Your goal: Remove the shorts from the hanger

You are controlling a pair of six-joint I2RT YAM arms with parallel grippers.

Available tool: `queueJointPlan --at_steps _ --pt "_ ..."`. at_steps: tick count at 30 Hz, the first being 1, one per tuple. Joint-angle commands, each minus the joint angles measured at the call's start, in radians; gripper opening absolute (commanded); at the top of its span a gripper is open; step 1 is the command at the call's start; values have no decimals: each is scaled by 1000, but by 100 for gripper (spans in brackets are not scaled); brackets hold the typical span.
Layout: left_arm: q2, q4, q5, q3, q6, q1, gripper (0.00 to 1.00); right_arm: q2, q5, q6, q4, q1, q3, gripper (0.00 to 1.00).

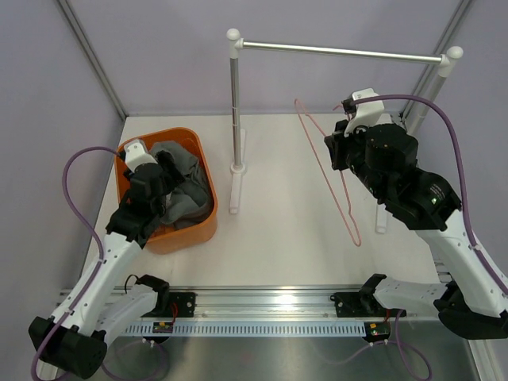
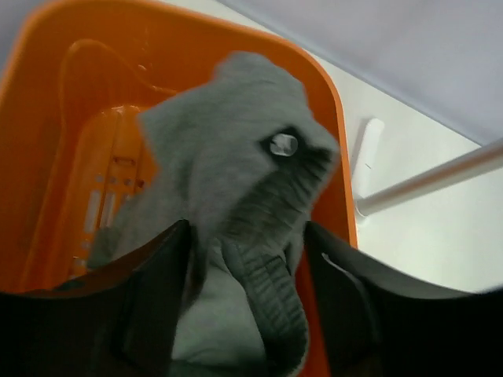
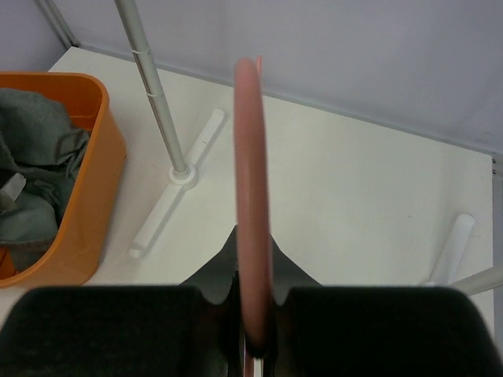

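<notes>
- The shorts (image 1: 186,186) lie bunched in the orange basket (image 1: 190,232) at the left of the worktop (image 1: 286,238), fully off the hanger (image 3: 253,196).
- The left tool (image 2: 245,236) hangs over the basket with its jaws apart. Cloth sits loose between them, not pinched as far as the wrist view shows.
- The right tool (image 3: 253,294) is clenched on the bare hanger wire and holds it tilted, in front of the rail (image 1: 341,51) and apart from it. I cannot tell whether its low end touches the worktop.
- The removal looks done; only the hanger seems left to deal with.
- Shorts: soft, light and floppy, likely to drape and snag. The thick ribbed waistband on top of the heap is probably the best hold.
- Hanger: thin, light wire, apt to swivel in a grip, so a corner or the hook should hold steadier.
</notes>
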Motion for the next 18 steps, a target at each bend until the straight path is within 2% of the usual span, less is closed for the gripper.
queueJointPlan --at_steps 1,2,3,8,18 --pt "-38 -1 154 6 -78 16 85 15 -104 -19 7 -31 17 0" --pt "-38 -13 206 15 -70 16 97 23 -117 -19 1 -42 25 0" --pt "-38 -27 228 47 -56 16 99 32 -133 -19 -14 -54 45 0" --pt "-44 -136 331 157 48 16 99 87 -278 -16 -4 -178 108 0" --pt "-62 -185 406 245 157 16 99 300 -265 -68 -53 -261 404 0"
